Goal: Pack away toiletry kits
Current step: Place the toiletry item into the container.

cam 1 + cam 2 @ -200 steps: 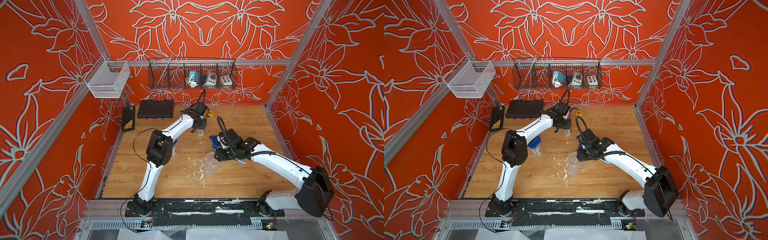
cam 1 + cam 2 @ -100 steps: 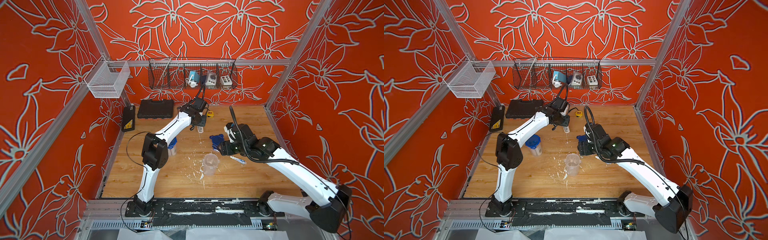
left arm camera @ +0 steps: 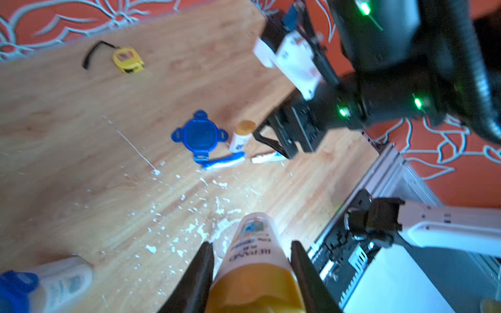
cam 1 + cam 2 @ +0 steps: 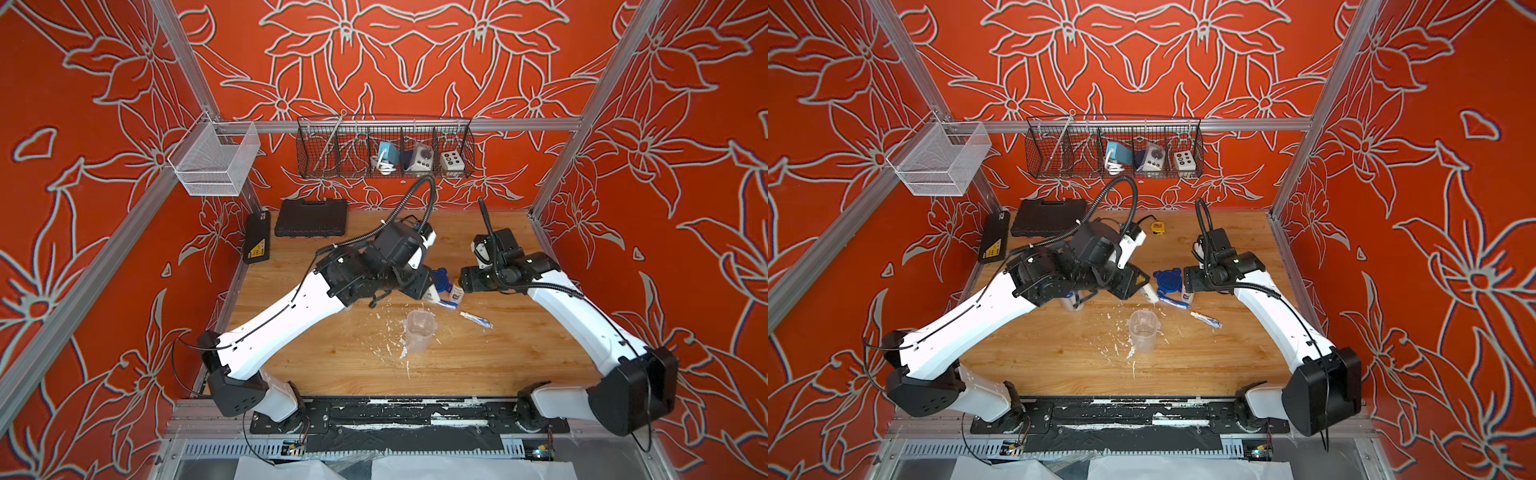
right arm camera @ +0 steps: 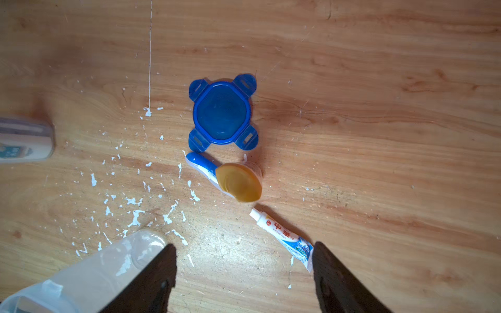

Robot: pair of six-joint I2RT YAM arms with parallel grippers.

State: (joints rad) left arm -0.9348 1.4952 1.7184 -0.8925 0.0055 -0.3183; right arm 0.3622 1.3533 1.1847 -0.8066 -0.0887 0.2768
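Both top views: the open tub [image 4: 420, 330] looks empty; filling it is the step in hand. Left wrist: my left fingers [image 3: 202, 271] pinch a yellow-capped bottle [image 3: 254, 260], tub just beyond them; next, I judge, lower and release inside. Right wrist: my right fingers [image 5: 333, 276] spread, empty, a small tube [image 5: 282, 235] beside one.

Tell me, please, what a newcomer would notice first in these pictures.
The red flower walls around the whole cell strike first. In the middle of the table lies a blue lid, beside a standing yellow-capped bottle. The left hand grips a second bottle above white flecks.
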